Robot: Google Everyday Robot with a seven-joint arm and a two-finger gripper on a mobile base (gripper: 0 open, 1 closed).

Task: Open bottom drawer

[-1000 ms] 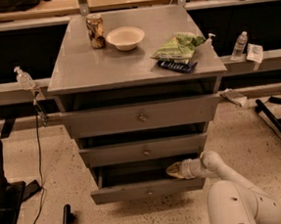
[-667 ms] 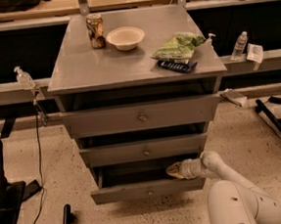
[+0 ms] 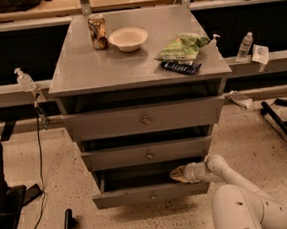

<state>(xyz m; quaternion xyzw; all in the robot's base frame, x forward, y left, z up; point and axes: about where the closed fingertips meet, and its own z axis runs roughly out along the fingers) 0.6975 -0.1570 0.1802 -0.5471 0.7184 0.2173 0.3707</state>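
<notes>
My gripper (image 3: 178,174) rests inside the partly open bottom drawer (image 3: 135,196), behind its front, right of the knob (image 3: 152,196). It is shut.

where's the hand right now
In the camera view the hand is low and right of centre. It reaches over the right end of the partly open bottom drawer, just under the middle drawer.

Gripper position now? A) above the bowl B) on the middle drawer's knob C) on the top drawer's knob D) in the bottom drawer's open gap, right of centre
D: the gripper sits in the gap of the pulled-out bottom drawer, just above its front panel, right of centre.
</notes>
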